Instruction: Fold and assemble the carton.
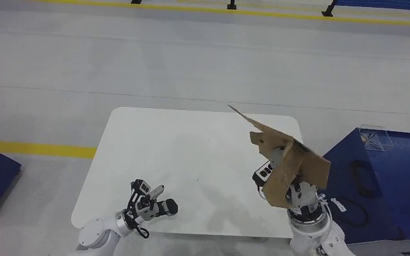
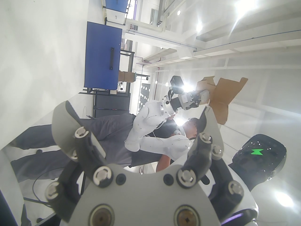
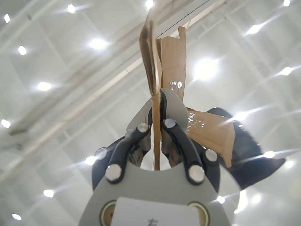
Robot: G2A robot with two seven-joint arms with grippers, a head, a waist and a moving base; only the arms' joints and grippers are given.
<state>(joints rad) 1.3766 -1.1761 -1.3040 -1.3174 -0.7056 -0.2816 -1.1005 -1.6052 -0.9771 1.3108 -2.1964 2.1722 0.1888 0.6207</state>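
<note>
Carton (image 1: pixel 301 161), partly folded, standing upright from right claw (image 3: pixel 156 98)

Mostly hidden behind the carton (image 1: pixel 307 165) at lower right of the top view: the right hand (image 1: pixel 277 155) and part of the right edge of the surface (image 1: pixel 192 153). Blurred in the right wrist view: the carton's far edge. Partly covered by one of the fingers (image 2: pixel 210 128) of the left hand (image 2: pixel 134 121) in the left wrist view: one carton flap.

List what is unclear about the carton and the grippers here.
1. Top view: the carton covers part of the right gripper.
2. Right wrist view: the carton is edge-on and blurred, so its flaps' shapes are unclear.
3. Left wrist view: lamp glare and a finger of the left gripper hide part of the carton.
</note>
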